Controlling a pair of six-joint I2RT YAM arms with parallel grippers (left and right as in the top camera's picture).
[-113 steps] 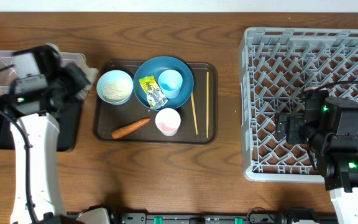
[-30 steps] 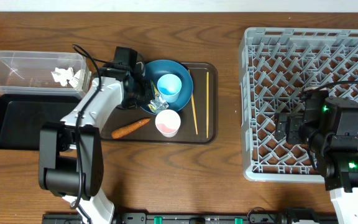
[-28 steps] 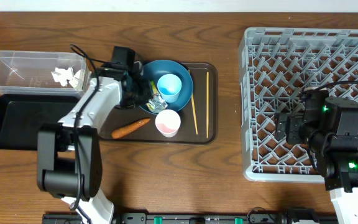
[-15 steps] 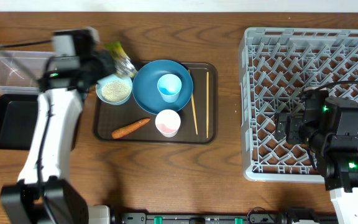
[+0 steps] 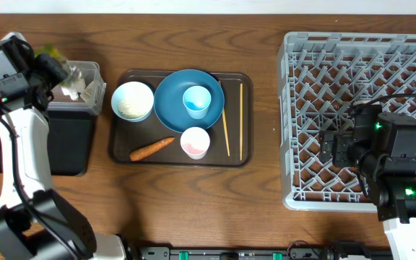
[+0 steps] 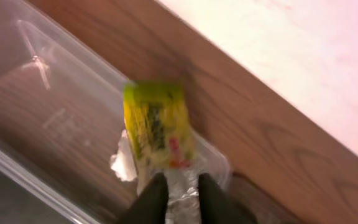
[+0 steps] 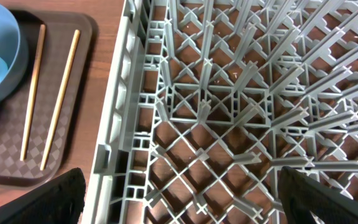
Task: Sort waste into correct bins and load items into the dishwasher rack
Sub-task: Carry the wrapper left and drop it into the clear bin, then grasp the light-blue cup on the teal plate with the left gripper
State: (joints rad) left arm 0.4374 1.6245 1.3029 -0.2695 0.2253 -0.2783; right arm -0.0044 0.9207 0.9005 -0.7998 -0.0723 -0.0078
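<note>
My left gripper [image 5: 55, 66] is opening to let go of the yellow-green snack wrapper [image 6: 157, 132] above the clear tub [image 6: 36, 118], over its right end. The crumpled white tissue [image 5: 74, 89] lies in the tub. The black tray [image 5: 71, 144] sits just in front of the tub. The dark blue bowl [image 5: 172, 105] holds the light blue cup [image 5: 197, 101]. The small bowl [image 5: 133, 101] holds rice. The carrot [image 5: 152, 149], pink cup [image 5: 195, 141] and chopsticks [image 5: 225, 130] lie on the brown tray. My right gripper [image 7: 182, 199] is open and empty over the grey rack [image 5: 360, 65].
The brown serving tray [image 5: 244, 155] lies in the middle of the table, between the bins and the rack. The rack's left wall [image 7: 120, 106] stands close to the chopsticks [image 7: 58, 99]. The table's far edge runs just behind the tub.
My left gripper lifted the wrapper out of the dark blue bowl and carried it left to above the clear tub. The right arm has not moved.
</note>
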